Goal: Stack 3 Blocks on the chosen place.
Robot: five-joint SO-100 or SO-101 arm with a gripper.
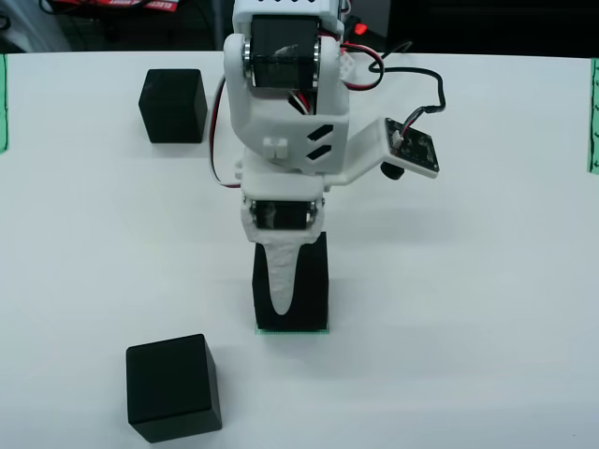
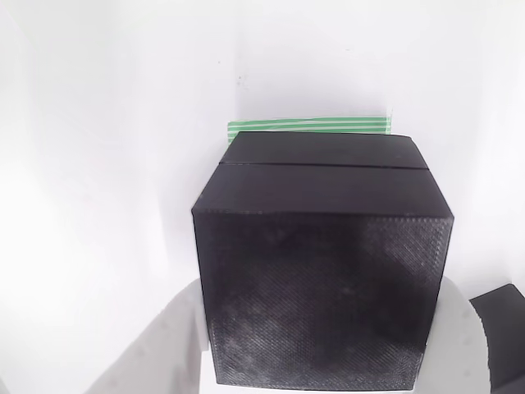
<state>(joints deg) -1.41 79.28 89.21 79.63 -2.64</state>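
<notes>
Nearest the bench's front edge sits a loose black cube point(image 1: 173, 387); stiff, light, matte-grippy. The tool point(image 1: 284, 304) clamps the stacked cube's point(image 2: 320, 295) flat opposite sides.

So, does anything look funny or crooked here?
Nothing is broken or spilled. Only the block on the green square sits a bit off it: a strip of green stripes peeks out along one edge.

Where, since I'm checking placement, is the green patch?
In the front view, the green patch peeks out under the middle block, right of the near block.
</notes>
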